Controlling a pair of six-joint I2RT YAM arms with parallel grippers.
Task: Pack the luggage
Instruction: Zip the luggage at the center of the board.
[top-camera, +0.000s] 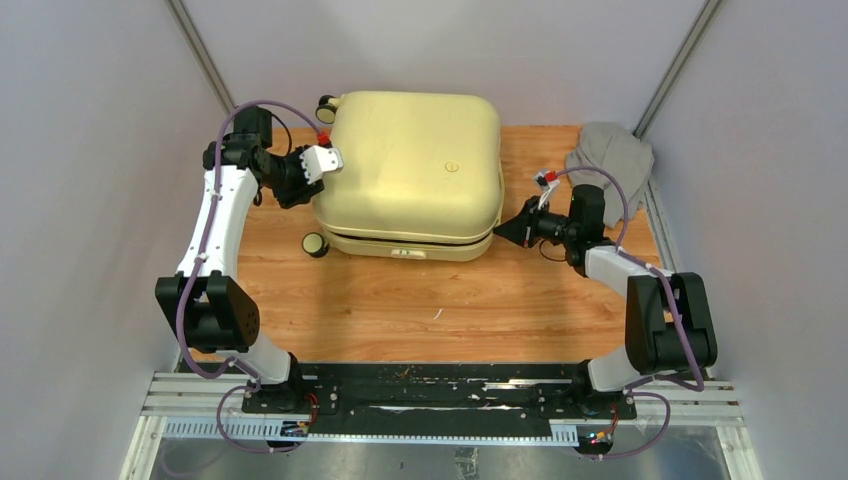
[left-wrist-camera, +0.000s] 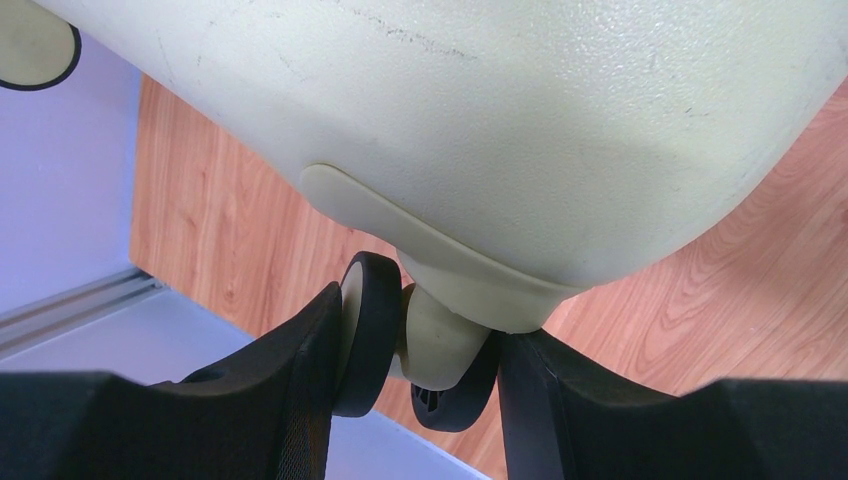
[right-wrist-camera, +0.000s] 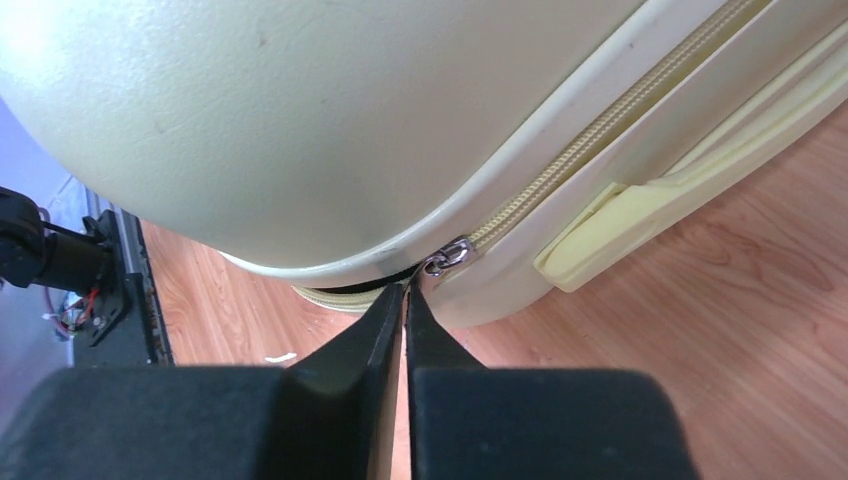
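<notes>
The pale yellow luggage lies flat and closed on the wooden table, and its shell fills the top of the left wrist view and the right wrist view. At its left side my left gripper is shut on a black-rimmed caster wheel, one finger on each side. My right gripper is at the front right corner. Its jaws are pressed together on the metal zipper pull. The zip is closed to the right of the pull, and a dark gap shows to its left.
A grey cloth garment lies bunched at the table's back right corner. Two other wheels show, one at the front left and one at the back left. Grey walls close in on both sides. Bare wood stretches in front of the case.
</notes>
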